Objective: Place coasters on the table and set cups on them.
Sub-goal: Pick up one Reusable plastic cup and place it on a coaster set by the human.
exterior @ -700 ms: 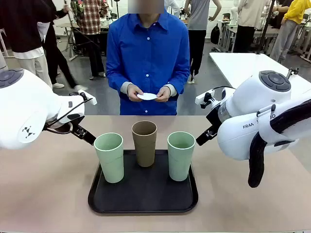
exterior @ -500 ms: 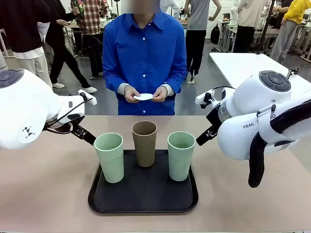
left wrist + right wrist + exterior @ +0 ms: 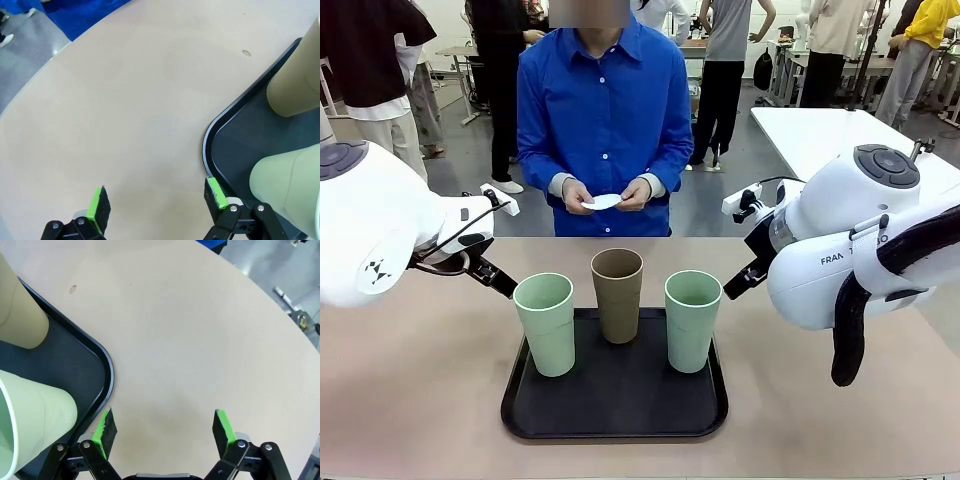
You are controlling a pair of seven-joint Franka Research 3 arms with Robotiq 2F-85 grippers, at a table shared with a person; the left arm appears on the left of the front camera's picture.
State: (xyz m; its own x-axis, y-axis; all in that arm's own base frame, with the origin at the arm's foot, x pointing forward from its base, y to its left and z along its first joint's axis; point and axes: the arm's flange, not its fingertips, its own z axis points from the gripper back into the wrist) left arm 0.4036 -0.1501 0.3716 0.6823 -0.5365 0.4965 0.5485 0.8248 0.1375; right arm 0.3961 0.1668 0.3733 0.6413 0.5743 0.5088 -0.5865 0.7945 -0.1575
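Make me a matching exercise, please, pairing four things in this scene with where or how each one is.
1. coaster
2. brown cup
3. left gripper
4. tray

A. open, above the table
B. lying flat on the table
C. in the person's hands
D. between two green cups

Pairs: 1-C, 2-D, 3-A, 4-B

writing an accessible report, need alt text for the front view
Three tall cups stand on a black tray on a beige table: the left mint green cup, the olive-brown cup farther back, the right mint green cup. Across the table a person in a blue shirt holds a white coaster; the white left arm and right arm flank the tray.
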